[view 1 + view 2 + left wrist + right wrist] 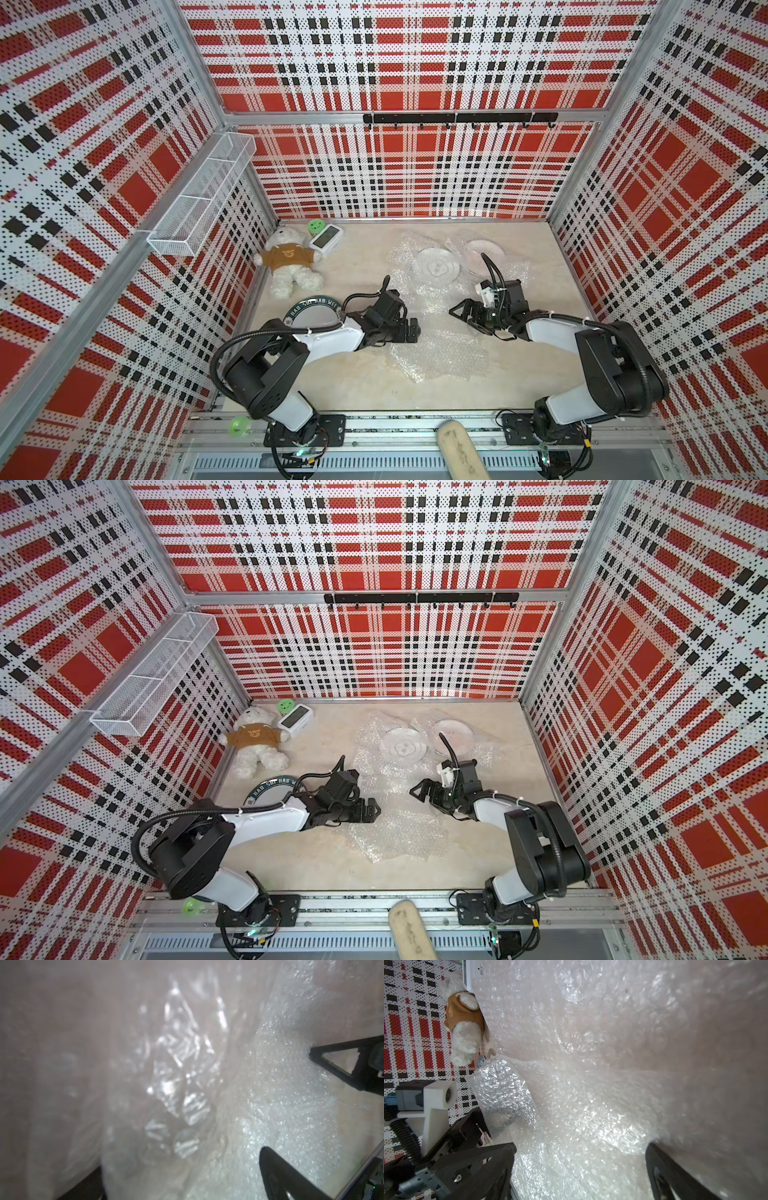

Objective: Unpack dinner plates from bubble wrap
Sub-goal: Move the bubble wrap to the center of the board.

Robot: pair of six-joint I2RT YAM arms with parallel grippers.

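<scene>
Crinkly, clear bubble wrap (441, 354) sprawls around the emblem-marked plate (436, 267) and pinkish plate (483, 252), while left tool (410, 329) and right tool (460, 318) stand open.

Both top views are bright, evenly lit and sharp, with the walls (104, 145) bowing toward the edges. The left wrist view is heavily blurred, white glare flecking the bubble wrap (188, 1103); the right wrist view blurs partly.
</scene>
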